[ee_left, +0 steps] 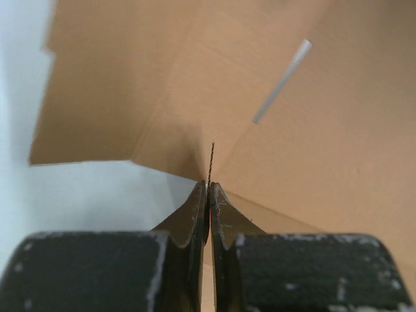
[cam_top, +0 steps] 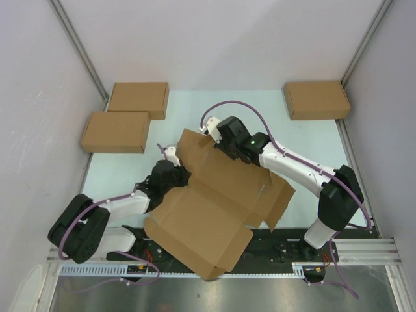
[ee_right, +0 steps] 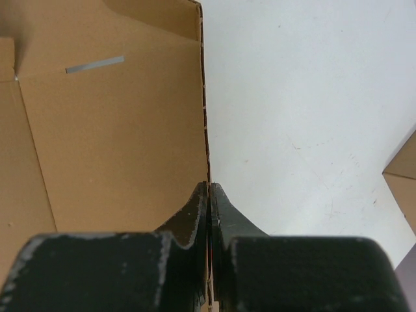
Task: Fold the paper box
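Note:
The paper box (cam_top: 214, 208) is a large brown die-cut cardboard sheet, partly folded, held tilted above the near middle of the table. My left gripper (cam_top: 177, 170) is shut on its left edge; in the left wrist view the jaws (ee_left: 209, 190) pinch a thin cardboard edge with flaps (ee_left: 292, 143) spreading beyond. My right gripper (cam_top: 218, 140) is shut on the box's far edge; in the right wrist view the jaws (ee_right: 209, 190) clamp the edge of a panel (ee_right: 110, 143) that lies to the left.
Two compact brown boxes (cam_top: 138, 99) (cam_top: 116, 131) lie at the back left and one (cam_top: 316, 99) at the back right. Grey walls enclose the pale table (cam_top: 305, 146). A box corner (ee_right: 403, 172) shows at the right wrist view's right edge.

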